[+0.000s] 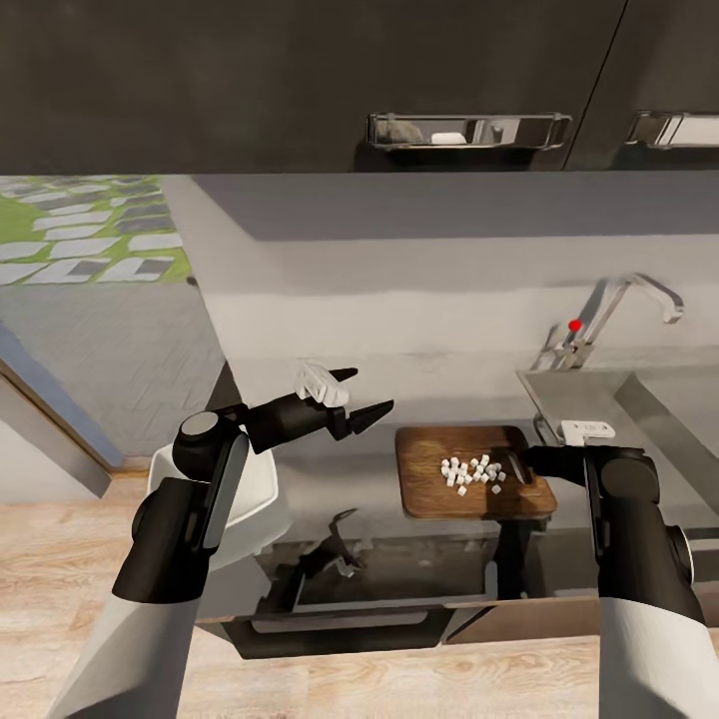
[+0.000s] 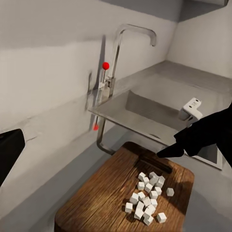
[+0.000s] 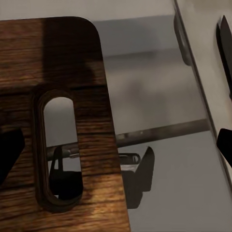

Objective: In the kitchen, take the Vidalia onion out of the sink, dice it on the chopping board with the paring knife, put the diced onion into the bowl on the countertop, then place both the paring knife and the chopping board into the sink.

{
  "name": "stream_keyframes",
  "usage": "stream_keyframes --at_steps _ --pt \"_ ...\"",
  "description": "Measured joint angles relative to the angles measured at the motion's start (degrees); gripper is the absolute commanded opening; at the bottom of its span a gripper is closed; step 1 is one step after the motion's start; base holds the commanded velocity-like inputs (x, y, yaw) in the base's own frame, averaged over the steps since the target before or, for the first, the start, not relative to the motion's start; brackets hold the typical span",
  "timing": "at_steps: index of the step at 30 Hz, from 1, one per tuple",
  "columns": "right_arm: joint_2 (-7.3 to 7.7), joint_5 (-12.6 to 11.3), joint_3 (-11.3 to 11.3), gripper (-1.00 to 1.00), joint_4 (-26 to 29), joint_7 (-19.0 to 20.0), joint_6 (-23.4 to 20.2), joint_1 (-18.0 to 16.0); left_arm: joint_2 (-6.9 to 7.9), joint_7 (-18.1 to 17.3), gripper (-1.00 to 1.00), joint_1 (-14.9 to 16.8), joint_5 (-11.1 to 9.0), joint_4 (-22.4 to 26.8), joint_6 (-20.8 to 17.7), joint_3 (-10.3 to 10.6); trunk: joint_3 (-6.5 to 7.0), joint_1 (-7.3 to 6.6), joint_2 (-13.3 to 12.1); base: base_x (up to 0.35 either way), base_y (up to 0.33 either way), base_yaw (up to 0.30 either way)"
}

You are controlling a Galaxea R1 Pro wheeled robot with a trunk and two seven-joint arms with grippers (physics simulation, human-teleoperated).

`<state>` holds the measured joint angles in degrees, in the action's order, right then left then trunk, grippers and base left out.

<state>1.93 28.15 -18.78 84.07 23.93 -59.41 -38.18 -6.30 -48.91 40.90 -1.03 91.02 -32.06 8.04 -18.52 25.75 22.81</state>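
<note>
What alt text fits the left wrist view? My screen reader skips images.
White onion dice sit piled on a brown board on the grey countertop. The right gripper reaches over the board's far end, with the steel sink and tap behind.

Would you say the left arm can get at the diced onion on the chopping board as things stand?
Probably yes. The left gripper hangs open beside the chopping board, with bare countertop between them. The diced onion lies uncovered, though the right gripper sits at the pile's far side and could crowd it.
</note>
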Motion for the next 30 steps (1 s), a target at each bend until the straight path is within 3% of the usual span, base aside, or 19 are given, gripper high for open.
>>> stream_keyframes --at_steps 30 --pt "0.0 -0.02 0.0 1.0 0.02 0.0 0.0 0.0 0.0 -0.01 1.0 0.0 0.0 0.0 0.01 0.0 -0.81 0.0 0.0 0.014 0.0 -0.017"
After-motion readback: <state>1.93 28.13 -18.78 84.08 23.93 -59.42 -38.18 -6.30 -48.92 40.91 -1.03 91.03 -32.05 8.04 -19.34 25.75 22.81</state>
